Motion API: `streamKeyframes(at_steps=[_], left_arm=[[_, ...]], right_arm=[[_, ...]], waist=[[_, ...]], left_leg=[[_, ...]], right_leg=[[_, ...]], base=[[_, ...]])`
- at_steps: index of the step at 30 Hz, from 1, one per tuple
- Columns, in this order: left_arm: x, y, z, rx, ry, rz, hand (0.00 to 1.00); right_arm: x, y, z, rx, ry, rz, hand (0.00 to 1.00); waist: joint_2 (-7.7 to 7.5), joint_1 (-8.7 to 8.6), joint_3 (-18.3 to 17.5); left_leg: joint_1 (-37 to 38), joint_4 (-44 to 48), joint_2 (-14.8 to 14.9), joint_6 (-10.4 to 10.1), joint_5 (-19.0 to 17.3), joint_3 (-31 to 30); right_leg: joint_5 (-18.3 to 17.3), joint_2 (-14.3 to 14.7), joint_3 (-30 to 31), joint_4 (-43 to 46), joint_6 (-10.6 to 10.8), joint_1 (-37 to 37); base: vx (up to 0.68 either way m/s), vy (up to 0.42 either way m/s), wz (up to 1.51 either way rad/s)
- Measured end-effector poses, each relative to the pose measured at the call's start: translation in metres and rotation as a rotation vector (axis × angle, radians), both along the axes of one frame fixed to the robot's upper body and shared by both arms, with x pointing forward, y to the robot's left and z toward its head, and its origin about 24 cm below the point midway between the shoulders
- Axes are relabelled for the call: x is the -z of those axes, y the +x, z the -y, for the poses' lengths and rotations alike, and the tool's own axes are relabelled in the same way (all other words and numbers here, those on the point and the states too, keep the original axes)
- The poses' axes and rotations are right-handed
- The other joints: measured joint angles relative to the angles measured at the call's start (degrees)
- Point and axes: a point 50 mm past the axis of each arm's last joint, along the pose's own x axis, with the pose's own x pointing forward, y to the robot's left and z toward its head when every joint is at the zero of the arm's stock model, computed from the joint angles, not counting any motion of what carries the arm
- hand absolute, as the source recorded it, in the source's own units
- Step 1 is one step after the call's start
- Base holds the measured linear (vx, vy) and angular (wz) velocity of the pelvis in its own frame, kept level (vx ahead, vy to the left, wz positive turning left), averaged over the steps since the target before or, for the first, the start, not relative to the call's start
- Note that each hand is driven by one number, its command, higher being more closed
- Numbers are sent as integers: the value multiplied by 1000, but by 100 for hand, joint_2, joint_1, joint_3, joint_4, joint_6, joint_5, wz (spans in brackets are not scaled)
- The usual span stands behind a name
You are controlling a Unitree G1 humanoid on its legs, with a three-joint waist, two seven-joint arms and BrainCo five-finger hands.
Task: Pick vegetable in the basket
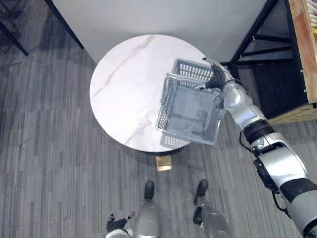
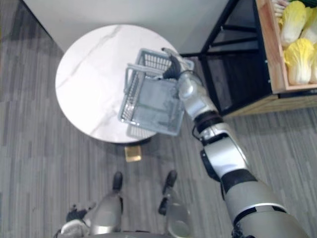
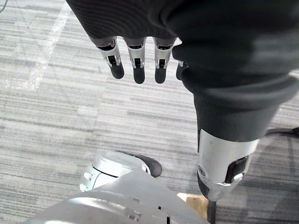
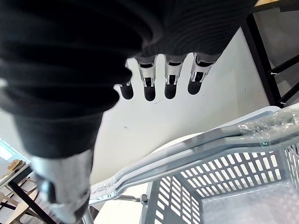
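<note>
Grey basket: plastic mesh, empty. We found it tilted over the 4 o'clock rim of the table, partly past the edge.
Table: round, white marble, with nothing on it but the basket.
Right hand: at the basket's 1 o'clock corner, by the handles. Its fingers were straight and relaxed, not wrapped round a handle. We could not tell whether the handles hung on the thumb.
Left hand: released, fingers loose, hanging low over the floor, idle.
Vegetable: yellow-green cabbages lay in a wooden crate at 2 o'clock from the basket, well apart from it. None was in the basket or in either hand.
Step (our judgement): the right hand was reaching to grasp the basket's handles; picking had not begun.
Risk 1: with no closed grasp on the handles and the basket tilted past the rim, we judged it could slide off toward 4 o'clock.
Risk 2: a cabbage is bulky and leafy, so a loose grasp could drop it on the way across, or its weight could tip the overhanging basket.
Count: one basket, two handles, one table, one crate, at least three cabbages (some cut by the frame edge).
</note>
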Motion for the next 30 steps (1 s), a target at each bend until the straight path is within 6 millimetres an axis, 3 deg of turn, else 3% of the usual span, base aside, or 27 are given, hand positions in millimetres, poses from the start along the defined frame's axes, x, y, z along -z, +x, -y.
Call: streamKeyframes(at_steps=[6,22,23,30], left_arm=[[-2,6,0,5,3,14,0],[-6,18,1,43,24,52,0],[-6,18,1,43,24,53,0],[-8,21,1,45,20,65,0]], right_arm=[[-3,1,-5,-8,3,0,0],[1,4,10,73,36,-1,0],[1,4,11,77,30,0,100],[-4,5,18,108,39,23,100]], waist=[[2,19,158],[28,146,342],[29,146,343],[33,145,368]], left_leg=[[-27,-1,2,1,29,-25],[-217,-2,-1,-10,103,-184],[-223,-11,-3,-12,116,-192],[-321,-93,-2,-15,211,-300]], right_leg=[[0,0,-30,7,0,0],[-12,-18,-157,71,-15,-115],[-13,-21,-163,71,-16,-118],[-20,-20,-216,96,-25,-217]], base=[[-8,-6,3],[4,-5,5],[-13,-8,3],[-6,-9,5]])
